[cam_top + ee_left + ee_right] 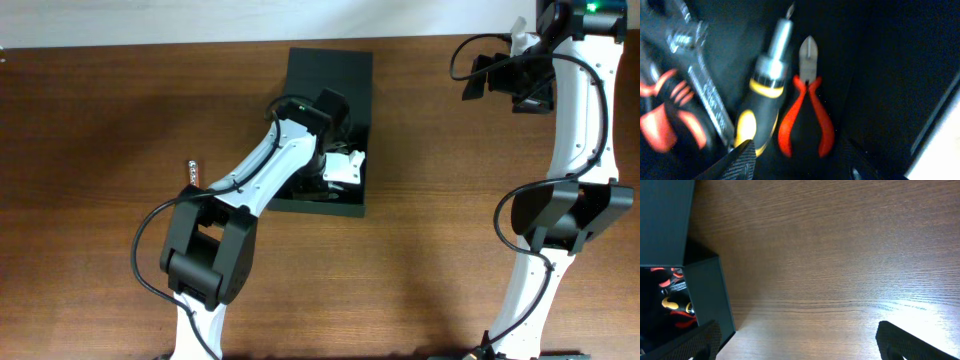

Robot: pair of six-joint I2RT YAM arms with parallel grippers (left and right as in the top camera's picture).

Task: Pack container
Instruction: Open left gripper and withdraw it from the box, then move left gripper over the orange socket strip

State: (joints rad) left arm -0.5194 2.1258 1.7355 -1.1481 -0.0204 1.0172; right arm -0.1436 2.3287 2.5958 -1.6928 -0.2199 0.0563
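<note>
I see container lid-open on table. Left gripper inside container, jaws apart, nothing clamped. Below it lie screwdriver, red cutters, wrench. Right gripper right of container, jaws wide apart, empty.

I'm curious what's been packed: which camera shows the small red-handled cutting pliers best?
The left wrist view: the red-handled cutting pliers lie whole inside the dark green-black box, beside a yellow-and-black screwdriver. Overhead, the left arm hides them. The right wrist view catches only bits of red and yellow inside the box.
</note>
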